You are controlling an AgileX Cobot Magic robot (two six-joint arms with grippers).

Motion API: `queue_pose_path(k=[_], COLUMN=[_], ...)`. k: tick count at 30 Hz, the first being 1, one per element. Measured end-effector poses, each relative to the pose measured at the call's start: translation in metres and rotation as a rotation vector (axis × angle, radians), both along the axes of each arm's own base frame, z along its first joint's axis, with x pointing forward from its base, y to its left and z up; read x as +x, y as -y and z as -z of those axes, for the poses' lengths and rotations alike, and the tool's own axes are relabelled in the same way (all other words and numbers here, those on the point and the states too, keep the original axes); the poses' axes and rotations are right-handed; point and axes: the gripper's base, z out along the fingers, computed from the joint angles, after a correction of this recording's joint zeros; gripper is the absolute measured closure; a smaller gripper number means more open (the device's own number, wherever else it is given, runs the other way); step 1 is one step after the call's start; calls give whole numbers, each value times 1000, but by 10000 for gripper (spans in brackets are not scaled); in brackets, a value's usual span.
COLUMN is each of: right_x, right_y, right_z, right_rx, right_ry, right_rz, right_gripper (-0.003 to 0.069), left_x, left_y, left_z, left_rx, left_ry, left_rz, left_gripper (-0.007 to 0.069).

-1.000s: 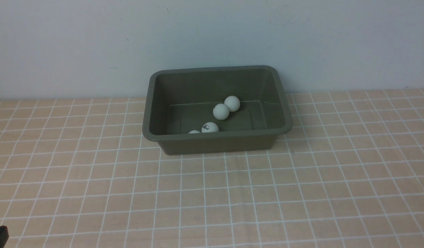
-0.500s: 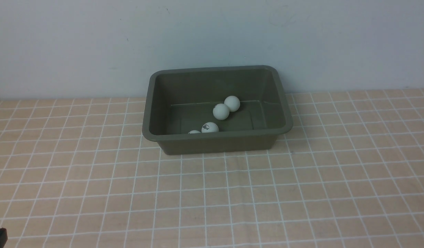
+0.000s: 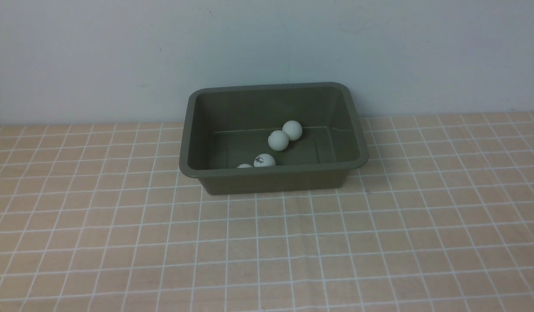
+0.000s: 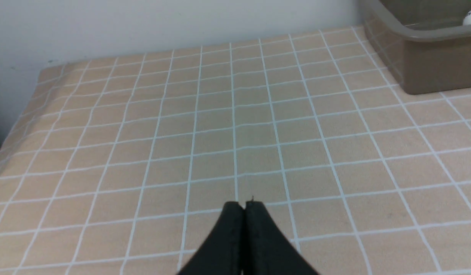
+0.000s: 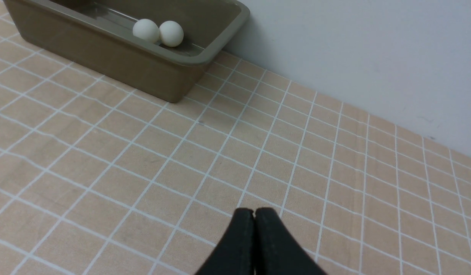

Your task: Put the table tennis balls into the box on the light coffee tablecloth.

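The olive-green box (image 3: 187, 130) stands on the light coffee tablecloth (image 3: 267, 247) near the back wall. Several white table tennis balls lie in it. Two of them touch toward the back (image 3: 292, 130). One with a dark logo (image 3: 264, 160) lies by the front wall, and another (image 3: 245, 166) peeks over the front rim. My left gripper (image 4: 244, 204) is shut and empty over bare cloth, with the box (image 4: 419, 36) far off to one side. My right gripper (image 5: 254, 211) is shut and empty too, well away from the box (image 5: 205, 57) and its two visible balls (image 5: 146, 30).
A plain pale wall (image 3: 267, 43) rises just behind the box. The cloth's far left edge (image 4: 13, 126) drops off in the left wrist view. No loose balls show on the cloth in any view.
A dark piece of the left arm at the front view's bottom left corner has slid down almost out of the picture. The box and balls have not moved.
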Motion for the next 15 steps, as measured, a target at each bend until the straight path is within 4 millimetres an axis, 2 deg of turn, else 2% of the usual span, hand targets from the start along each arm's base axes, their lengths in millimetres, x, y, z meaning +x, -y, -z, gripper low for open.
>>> queue_pose_path(k=[8,15], right_x=[0,0], right_y=[0,0], right_z=[0,0], right_rx=[0,0], right_ry=[0,0], right_rz=[0,0], right_gripper=[677,677], left_x=[-1,0], left_y=[1,3], left_z=[4,18], left_rx=[11,33], left_ry=[-40,-81], left_rz=[18,76], left_gripper=[693,693])
